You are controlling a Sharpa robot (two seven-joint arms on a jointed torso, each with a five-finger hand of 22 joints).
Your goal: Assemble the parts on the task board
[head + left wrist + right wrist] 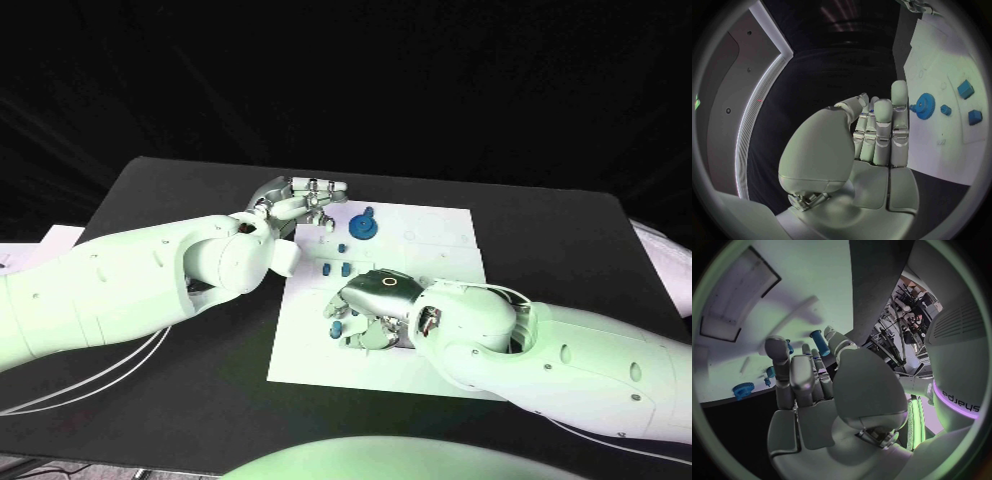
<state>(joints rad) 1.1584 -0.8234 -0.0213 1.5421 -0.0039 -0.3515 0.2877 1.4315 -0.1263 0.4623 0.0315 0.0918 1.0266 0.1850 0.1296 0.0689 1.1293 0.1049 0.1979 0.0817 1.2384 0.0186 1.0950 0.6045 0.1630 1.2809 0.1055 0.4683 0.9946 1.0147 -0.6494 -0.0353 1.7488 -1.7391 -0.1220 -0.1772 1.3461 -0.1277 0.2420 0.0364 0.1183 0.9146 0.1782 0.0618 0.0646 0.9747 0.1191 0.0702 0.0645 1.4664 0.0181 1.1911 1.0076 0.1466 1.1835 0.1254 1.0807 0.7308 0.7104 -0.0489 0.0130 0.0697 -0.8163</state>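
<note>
The white task board [433,225] lies mid-table. My left hand [299,200] hovers at the board's far left corner, beside a blue gear [364,225]. In the left wrist view its thumb curls toward its fingers [879,107], and a gap shows between them. The gear [924,106] and blue blocks [965,89] lie on the board beyond. My right hand [372,300] is raised over the board's near half. There it opens near a blue peg [819,342]. Small blue parts [336,268] lie just beyond it.
Black table [159,200] surrounds the board on all sides. White cables [87,385] trail off the near left. Paper [51,240] lies at the table's left edge. A dark-outlined rectangle [736,300] is marked on the board near my right hand.
</note>
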